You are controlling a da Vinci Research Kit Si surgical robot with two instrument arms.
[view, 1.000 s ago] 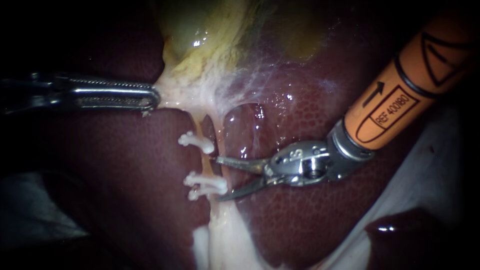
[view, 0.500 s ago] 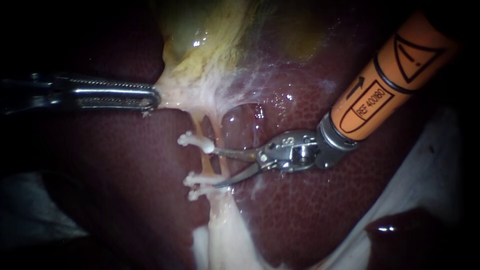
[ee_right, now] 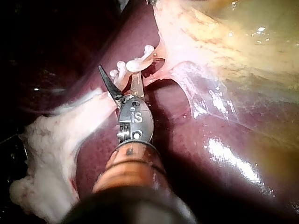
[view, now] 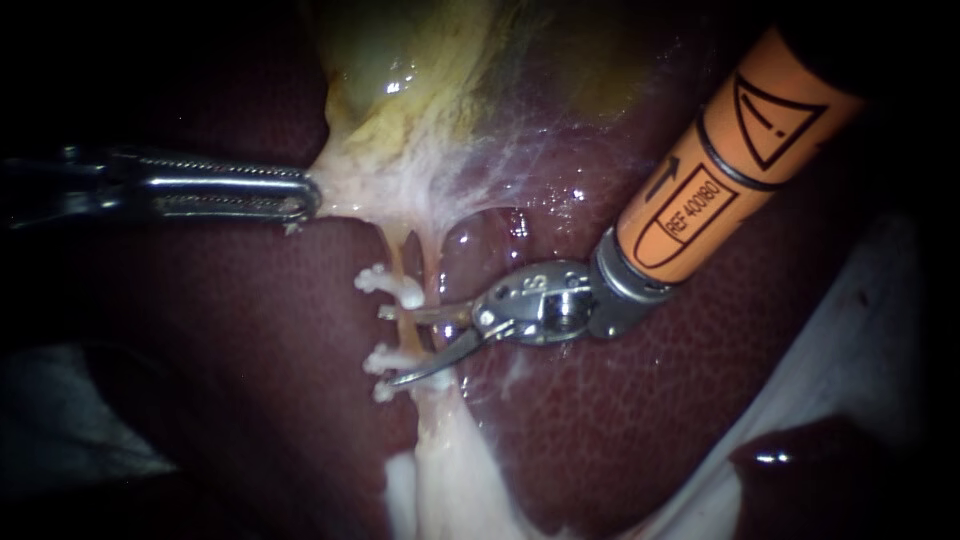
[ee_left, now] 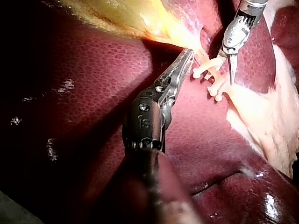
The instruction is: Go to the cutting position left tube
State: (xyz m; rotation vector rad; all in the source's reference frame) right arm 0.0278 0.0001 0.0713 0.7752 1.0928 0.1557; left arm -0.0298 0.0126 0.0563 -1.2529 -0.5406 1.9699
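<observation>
The left tube (view: 403, 335) runs down from the gallbladder (view: 400, 60) over the liver (view: 230, 350), with one white clip (view: 392, 286) above and two white clips (view: 388, 362) below. My right instrument (view: 388, 347), on an orange shaft, has its blades open across the tube, between the upper and lower clips. The right tube (view: 432, 265) lies closer to the blades' hinge. In the right wrist view the blades (ee_right: 119, 81) gape beside the clips (ee_right: 135, 63). My left instrument (view: 308, 196) is shut on pale tissue at the gallbladder's neck, also in the left wrist view (ee_left: 188, 53).
Thin webbed membrane (view: 520, 160) spreads over the liver right of the gallbladder's neck. A thick pale strand of tissue (view: 440, 470) continues below the clips. White cloth (view: 860, 330) lies at the right edge.
My right instrument has slid left along the liver, and its open blades now reach across the left tube between the clips. The left instrument has held still.
</observation>
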